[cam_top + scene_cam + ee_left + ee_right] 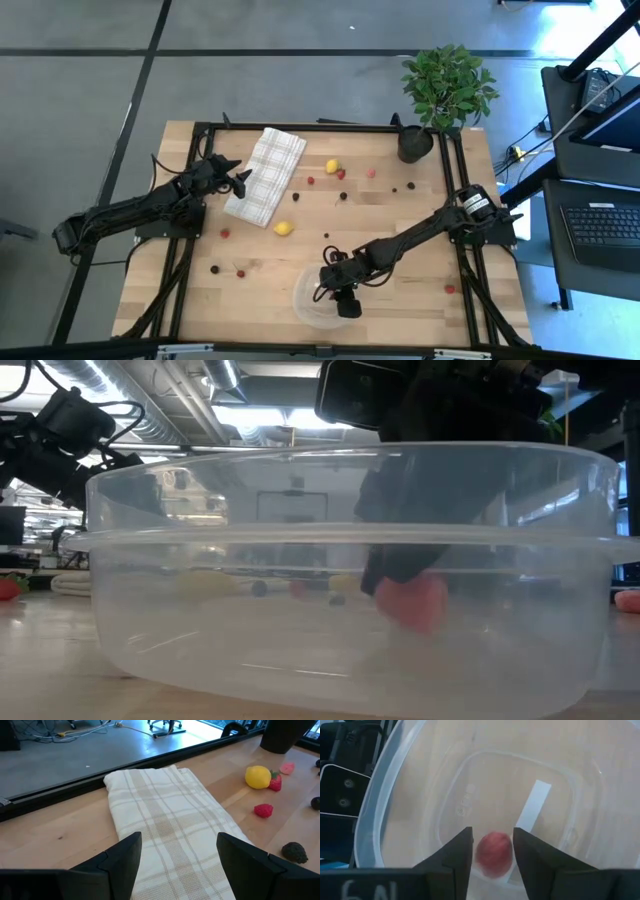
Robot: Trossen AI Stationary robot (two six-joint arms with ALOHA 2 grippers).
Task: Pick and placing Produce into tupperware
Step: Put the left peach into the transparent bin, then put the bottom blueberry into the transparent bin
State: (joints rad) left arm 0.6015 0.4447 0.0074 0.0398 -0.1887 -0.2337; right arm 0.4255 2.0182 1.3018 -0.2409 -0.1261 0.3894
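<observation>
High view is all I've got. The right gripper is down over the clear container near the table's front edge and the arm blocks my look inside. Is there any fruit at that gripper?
Observer: Yes. The right wrist view shows one red fruit piece right at the right gripper, inside the clear container.
Operator: Is it resting on the bottom?
Observer: In the low view it shows directly under the gripper and seems to be off the floor, though I cannot be sure through the wall.
Operator: And the left gripper?
Observer: The left wrist view shows the left gripper open and empty, above the checked cloth.
</observation>
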